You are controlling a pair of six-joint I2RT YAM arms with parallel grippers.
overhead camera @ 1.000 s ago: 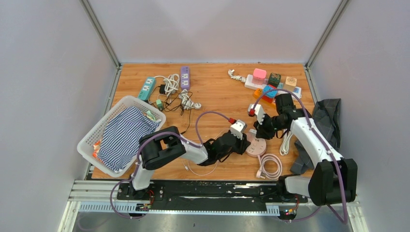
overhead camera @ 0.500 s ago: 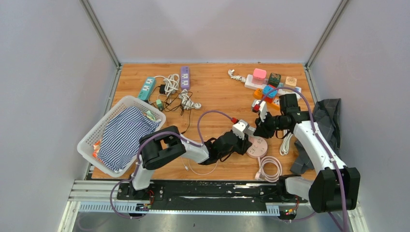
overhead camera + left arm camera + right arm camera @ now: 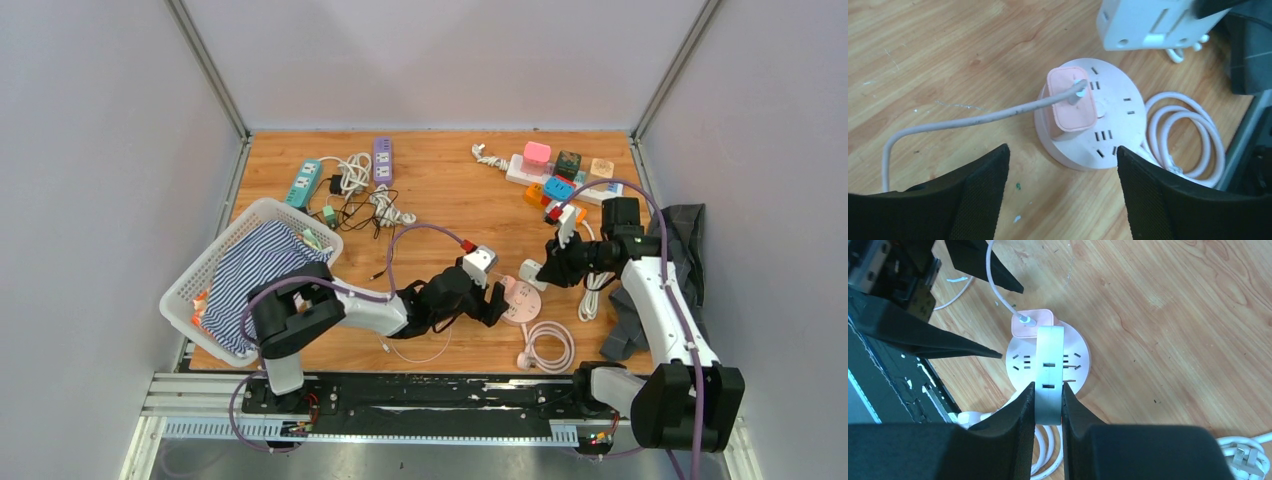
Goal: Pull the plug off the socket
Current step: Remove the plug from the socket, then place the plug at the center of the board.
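Observation:
A round pink socket (image 3: 521, 297) (image 3: 1108, 127) (image 3: 1079, 356) lies on the wooden table near the front. A pink plug (image 3: 1071, 105) (image 3: 1030, 322) with a thin cable is still seated in it. My right gripper (image 3: 547, 268) (image 3: 1048, 390) is shut on a white plug (image 3: 533, 272) (image 3: 1049, 365), held in the air clear of the socket; it also shows as the white plug (image 3: 1153, 22) at the top of the left wrist view. My left gripper (image 3: 495, 303) (image 3: 1063, 150) is open, its jaws just short of the socket's near edge and touching nothing.
The socket's coiled pale pink cable (image 3: 548, 345) lies at the front. A basket (image 3: 188, 272) with striped cloth stands at the left. Power strips (image 3: 303, 182) and tangled cords lie at the back left, a white strip with coloured adapters (image 3: 560, 170) at the back right, dark cloth (image 3: 680, 240) at the right edge.
My left gripper has opened and let go of the pink plug. The right gripper has carried the white plug up, off the socket.

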